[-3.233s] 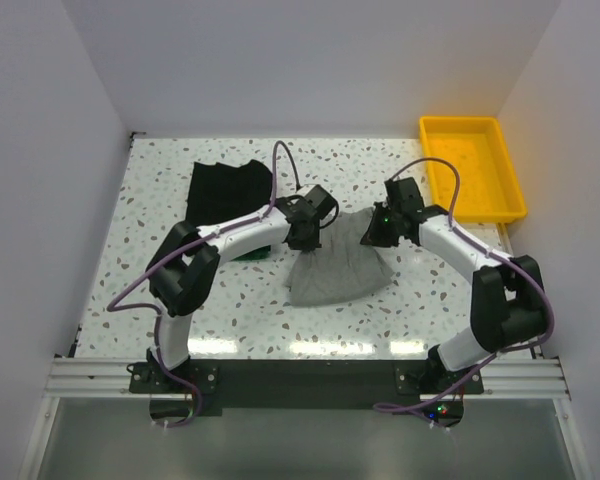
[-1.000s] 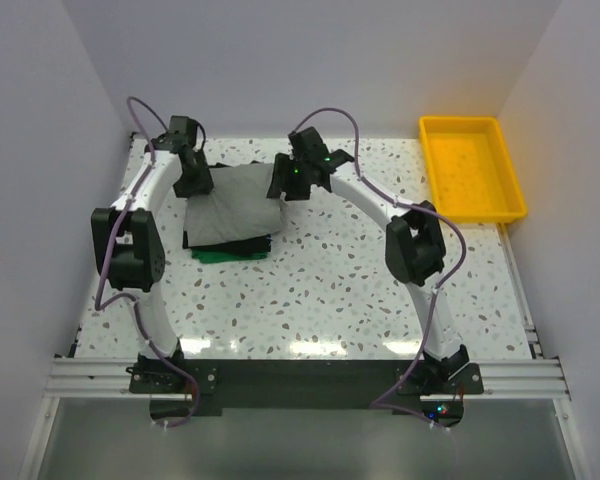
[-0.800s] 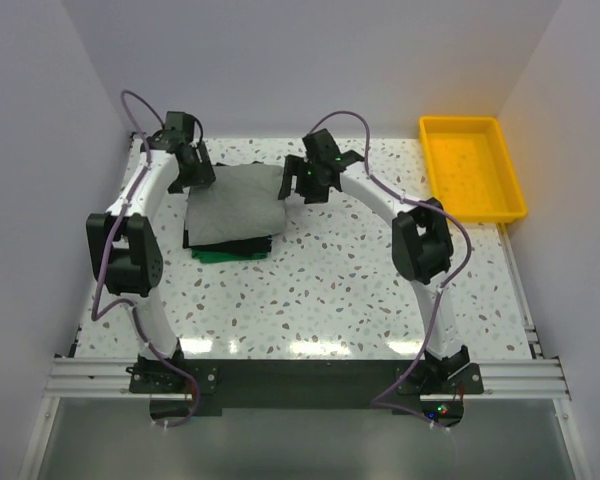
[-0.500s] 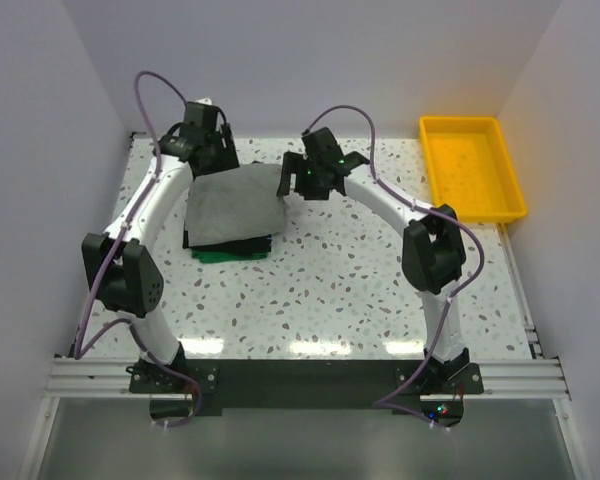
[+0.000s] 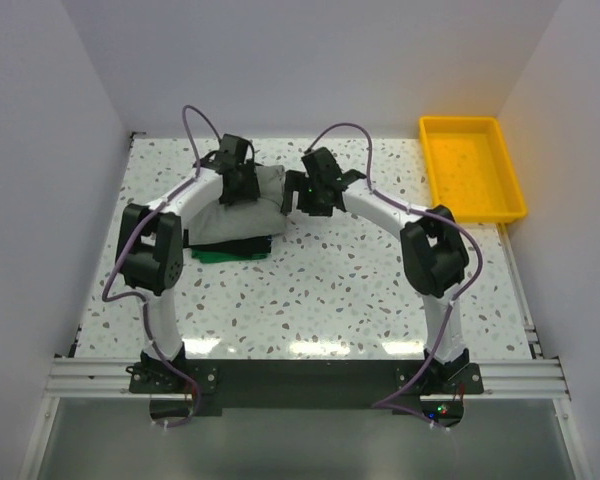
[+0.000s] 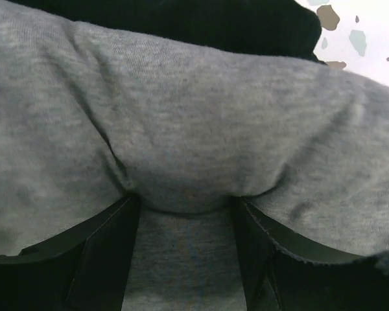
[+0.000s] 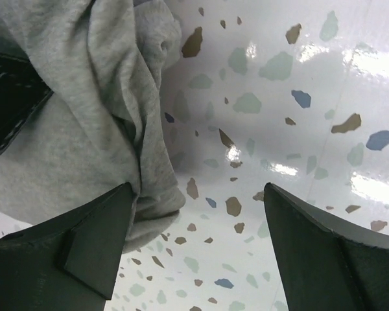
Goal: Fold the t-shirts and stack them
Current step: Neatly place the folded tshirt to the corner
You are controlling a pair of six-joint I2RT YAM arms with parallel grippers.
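Note:
The heather-grey t-shirt (image 5: 238, 213) lies folded on a black t-shirt (image 5: 242, 243) and a green one (image 5: 218, 255) at the table's back left. My left gripper (image 5: 238, 184) presses down on the middle of the grey shirt. In the left wrist view its jaws (image 6: 185, 202) stand apart, with grey fabric (image 6: 181, 129) bulging between them and the black shirt (image 6: 214, 26) beyond. My right gripper (image 5: 314, 196) hovers just right of the pile. It is open wide (image 7: 198, 191) over bare table, and the grey shirt's rumpled edge (image 7: 91, 123) lies by its left finger.
A yellow tray (image 5: 473, 165) stands at the back right corner. White walls close the table in at the back and on both sides. Terrazzo table top (image 5: 360, 280) stretches in front of the pile.
My left arm has swung from the back left corner onto the middle of the grey shirt, bunching it nearer. Both grippers have let go of the shirt, and the right one has opened wide.

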